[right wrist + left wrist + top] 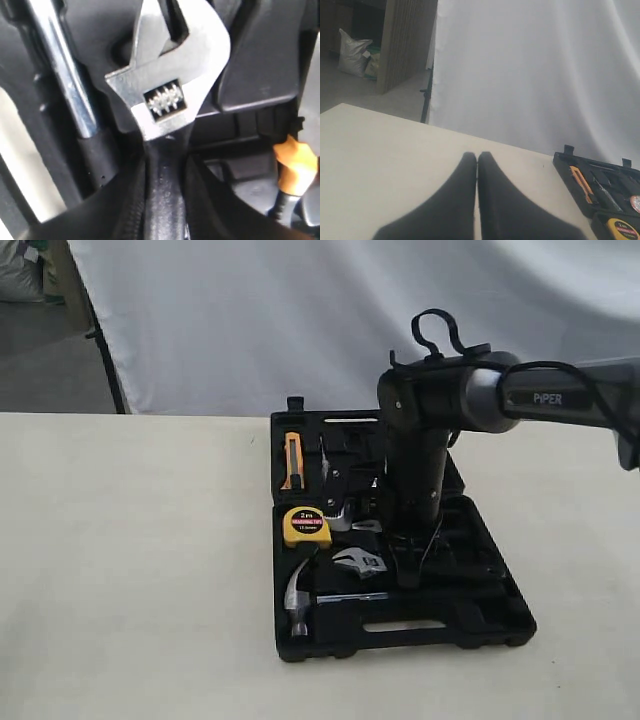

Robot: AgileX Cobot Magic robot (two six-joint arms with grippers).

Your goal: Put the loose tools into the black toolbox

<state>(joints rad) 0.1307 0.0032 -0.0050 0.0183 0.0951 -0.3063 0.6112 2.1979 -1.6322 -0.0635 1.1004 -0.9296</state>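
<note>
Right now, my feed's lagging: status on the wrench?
Left gripper shut, empty, above table. Right gripper shut on wrench, inside toolbox. Hammer shaft close beside.

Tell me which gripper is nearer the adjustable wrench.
Right. The right gripper clamps the adjustable wrench by its handle over the black toolbox; the left gripper is shut above the table, clear of the case.

We count one black toolbox [480,618]; one claw hammer [298,596]; one silver adjustable wrench [362,561]; one yellow tape measure [306,527]; one orange utility knife [292,460]; smaller pieces we cannot tell apart.
</note>
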